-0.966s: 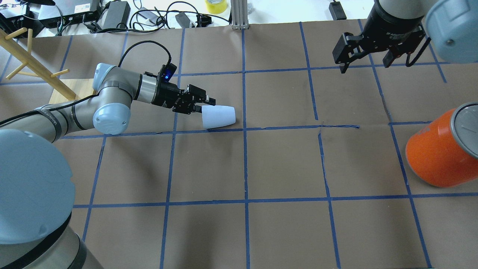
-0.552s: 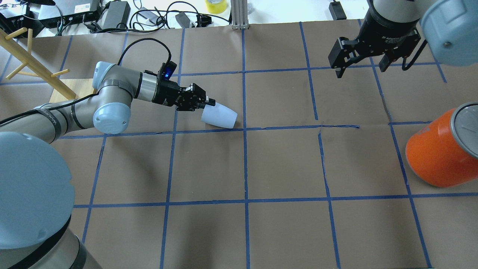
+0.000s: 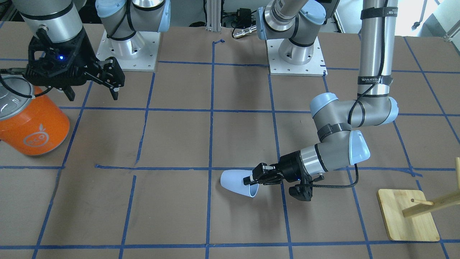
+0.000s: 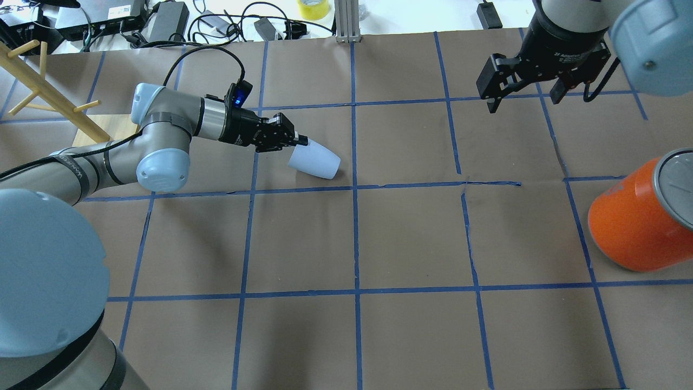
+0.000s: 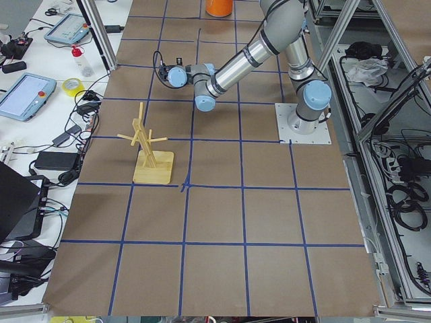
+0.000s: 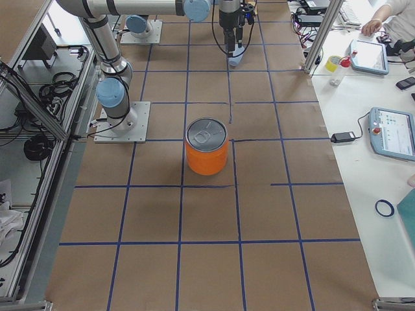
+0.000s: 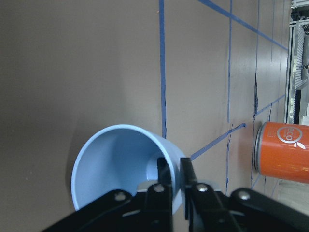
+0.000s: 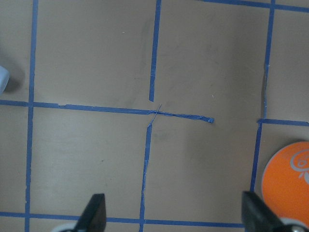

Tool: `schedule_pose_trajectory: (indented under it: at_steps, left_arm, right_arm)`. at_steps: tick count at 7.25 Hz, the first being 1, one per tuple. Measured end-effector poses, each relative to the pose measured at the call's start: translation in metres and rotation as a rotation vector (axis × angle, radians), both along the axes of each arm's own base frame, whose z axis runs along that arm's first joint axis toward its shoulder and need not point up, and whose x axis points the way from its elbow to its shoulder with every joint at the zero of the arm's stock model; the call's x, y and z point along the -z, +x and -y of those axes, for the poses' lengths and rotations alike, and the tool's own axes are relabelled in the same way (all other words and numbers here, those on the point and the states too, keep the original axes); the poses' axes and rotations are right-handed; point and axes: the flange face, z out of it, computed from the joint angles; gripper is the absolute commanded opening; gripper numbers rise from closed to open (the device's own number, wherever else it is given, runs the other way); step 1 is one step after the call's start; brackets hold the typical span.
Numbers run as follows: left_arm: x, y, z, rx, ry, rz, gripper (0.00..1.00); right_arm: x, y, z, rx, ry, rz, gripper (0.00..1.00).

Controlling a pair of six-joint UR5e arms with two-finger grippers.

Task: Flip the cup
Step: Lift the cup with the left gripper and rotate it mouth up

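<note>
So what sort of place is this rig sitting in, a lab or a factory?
Most likely a robotics lab test cell: the table is papered brown and gridded with blue tape, the arm bases are bolted to metal plates on it, and teach pendants lie alongside.

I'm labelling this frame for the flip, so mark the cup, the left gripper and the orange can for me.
cup (image 4: 319, 162): overhead view, on its outer side wall.
left gripper (image 4: 303, 143): overhead view, between its fingertips at the cup's rim.
orange can (image 3: 39, 126): front-facing view, on its orange side.
</note>
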Motion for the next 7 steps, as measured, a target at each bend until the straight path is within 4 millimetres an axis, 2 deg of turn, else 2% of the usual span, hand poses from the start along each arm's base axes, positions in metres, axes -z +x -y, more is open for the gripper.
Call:
schedule_pose_trajectory:
  at_steps: [3,4,5,6,7]
  left_arm:
    - [-0.076,0.012,0.034,-0.182,0.036,0.147,0.00]
    - [-0.100,0.020,0.044,-0.204,-0.028,0.307,0.00]
    - [-0.115,0.022,0.049,-0.161,-0.106,0.523,0.00]
    - [-0.118,0.016,0.047,-0.043,-0.169,0.767,0.00]
    - [-0.111,0.011,0.042,0.087,-0.196,0.972,0.00]
  right_arm:
    - [0.001,0.000,0.001,-0.009,-0.002,-0.001,1.00]
    - [0.001,0.000,0.001,-0.011,0.001,-0.001,1.00]
    - [0.002,0.000,0.001,-0.012,0.003,-0.001,1.00]
    - [0.002,0.000,0.001,-0.012,0.004,-0.001,1.00]
    - [0.003,0.000,0.001,-0.013,0.006,-0.001,1.00]
